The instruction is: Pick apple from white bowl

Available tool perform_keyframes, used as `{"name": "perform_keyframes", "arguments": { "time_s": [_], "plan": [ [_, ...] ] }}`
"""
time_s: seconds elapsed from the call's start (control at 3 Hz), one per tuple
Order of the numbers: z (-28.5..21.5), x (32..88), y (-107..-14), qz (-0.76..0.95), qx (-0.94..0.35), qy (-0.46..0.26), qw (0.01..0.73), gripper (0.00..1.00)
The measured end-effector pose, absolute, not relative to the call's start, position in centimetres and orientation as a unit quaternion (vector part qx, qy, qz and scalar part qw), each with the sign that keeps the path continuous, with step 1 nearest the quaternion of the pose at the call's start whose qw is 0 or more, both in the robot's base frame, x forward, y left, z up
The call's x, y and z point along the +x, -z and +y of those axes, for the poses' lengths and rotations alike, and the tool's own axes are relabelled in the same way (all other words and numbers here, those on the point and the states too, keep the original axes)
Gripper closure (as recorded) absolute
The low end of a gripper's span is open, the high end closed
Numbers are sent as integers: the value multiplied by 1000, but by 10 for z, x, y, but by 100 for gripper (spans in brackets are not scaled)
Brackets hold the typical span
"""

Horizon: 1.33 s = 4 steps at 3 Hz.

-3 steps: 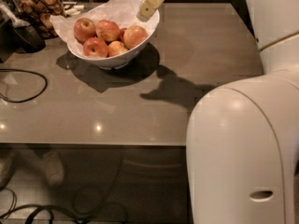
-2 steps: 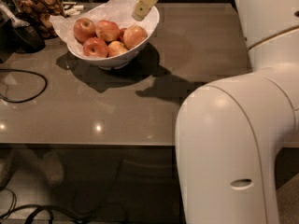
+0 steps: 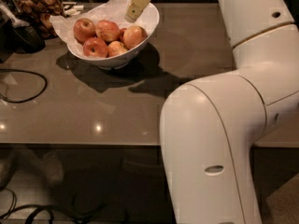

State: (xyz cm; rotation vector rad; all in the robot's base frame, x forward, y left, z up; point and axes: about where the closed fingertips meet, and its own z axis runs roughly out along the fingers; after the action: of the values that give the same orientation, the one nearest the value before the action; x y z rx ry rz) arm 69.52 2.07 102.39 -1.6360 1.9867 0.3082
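The white bowl [image 3: 147, 24] stands at the back left of the grey table, lined with crinkled white paper and holding several orange-red apples. The largest apple near the gripper [image 3: 134, 36] lies at the bowl's right side. My gripper [image 3: 131, 17] reaches down from the top edge, over the bowl's back right, its tip just above that apple. Its upper part is cut off by the frame.
My large white arm [image 3: 219, 139] fills the right foreground. A black cable [image 3: 28, 85] loops on the table's left. A dark jar of snacks [image 3: 37, 6] and dark objects stand at the back left. The table's front edge [image 3: 79, 144] runs across the middle.
The gripper has moved left and down over the bowl, closer to the apples. The arm's elbow has swung left, covering more of the right side.
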Motion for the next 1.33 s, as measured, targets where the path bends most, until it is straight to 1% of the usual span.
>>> {"name": "perform_keyframes", "arguments": {
  "time_s": [0.67, 1.33],
  "plan": [
    [31, 705, -1007, 741, -609, -117, 258, 28],
    [32, 716, -979, 756, -602, -113, 231, 30]
  ]
}}
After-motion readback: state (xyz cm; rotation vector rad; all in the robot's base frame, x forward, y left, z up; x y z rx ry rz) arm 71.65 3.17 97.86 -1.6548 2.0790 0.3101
